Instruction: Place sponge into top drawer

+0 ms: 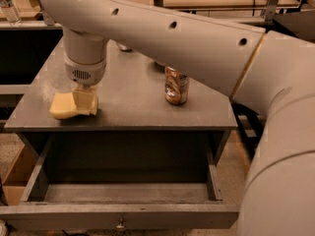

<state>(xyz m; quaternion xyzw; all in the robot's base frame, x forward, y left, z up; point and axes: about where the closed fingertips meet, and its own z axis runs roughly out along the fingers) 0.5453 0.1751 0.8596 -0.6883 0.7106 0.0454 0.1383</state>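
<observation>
The pale yellow sponge [60, 106] is held just above the grey table top [133, 100], near its front left corner. My gripper [84, 100] points straight down from the white wrist and sits at the sponge's right end, holding it. The top drawer [123, 193] is pulled wide open below the table's front edge. Its inside looks empty, and its grey front panel carries a small metal knob [119, 225] at the bottom of the view.
A brown can [176, 85] stands upright on the table, right of the middle. My large white arm spans the top and right of the view. A clear bottle [9, 6] stands on a far bench at the upper left.
</observation>
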